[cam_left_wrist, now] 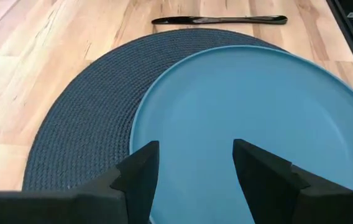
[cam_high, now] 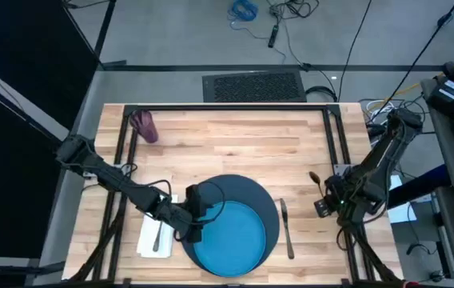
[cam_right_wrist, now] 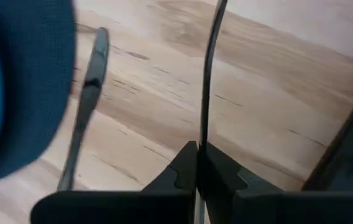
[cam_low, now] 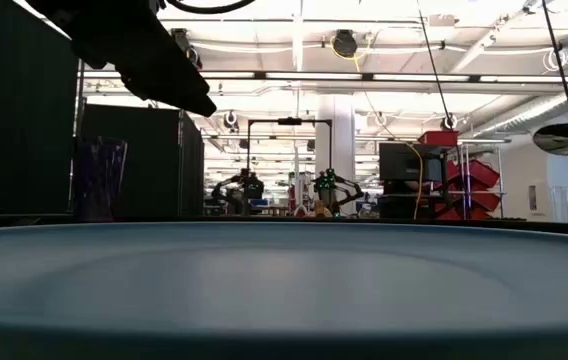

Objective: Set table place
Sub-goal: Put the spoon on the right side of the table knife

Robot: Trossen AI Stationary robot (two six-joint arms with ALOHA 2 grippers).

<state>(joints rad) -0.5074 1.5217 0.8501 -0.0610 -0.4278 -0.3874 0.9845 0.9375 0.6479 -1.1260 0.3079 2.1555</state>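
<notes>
Now: left pincer (cam_left_wrist: 195, 163) open over plate (cam_left_wrist: 270, 124).

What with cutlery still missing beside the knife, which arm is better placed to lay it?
Right: the right gripper is shut on a slim metal utensil near the knife; the left gripper hangs open over the plate.

Table (cam_high: 235, 144) w/ mat (cam_high: 252, 194), knife (cam_high: 286, 228), napkin (cam_high: 149, 236), cup (cam_high: 144, 124)
</notes>
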